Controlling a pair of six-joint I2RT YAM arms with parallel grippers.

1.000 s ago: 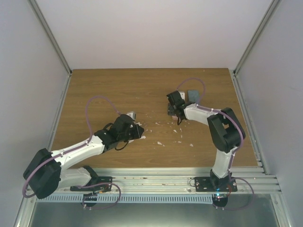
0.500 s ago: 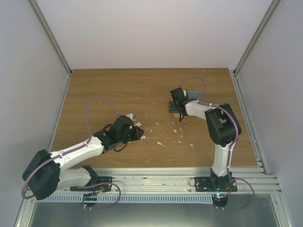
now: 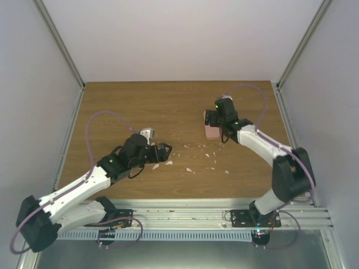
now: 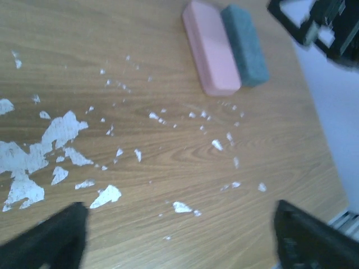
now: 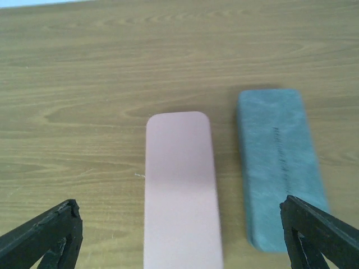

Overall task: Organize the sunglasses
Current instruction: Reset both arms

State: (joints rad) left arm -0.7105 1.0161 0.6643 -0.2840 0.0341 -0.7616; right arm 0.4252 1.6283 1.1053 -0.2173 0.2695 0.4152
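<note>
R gripper [image 5: 179,210] has shifted back since 1 s ago, uncovering pink case [image 5: 179,190]; blue-grey case [image 5: 277,168] lies just beside it, both closed. L gripper [image 4: 179,224] hangs over flaked table [image 3: 140,106]. Both grippers' jaws wide apart, empty. No view shows the sunglasses: can't tell where.

The pink case [image 5: 179,190] runs off the right wrist view's lower edge; from above, the right arm [image 3: 255,140] hides the blue-grey case [image 5: 279,174]. The left gripper [image 4: 179,238] shows only blurred, cropped fingertips.
</note>
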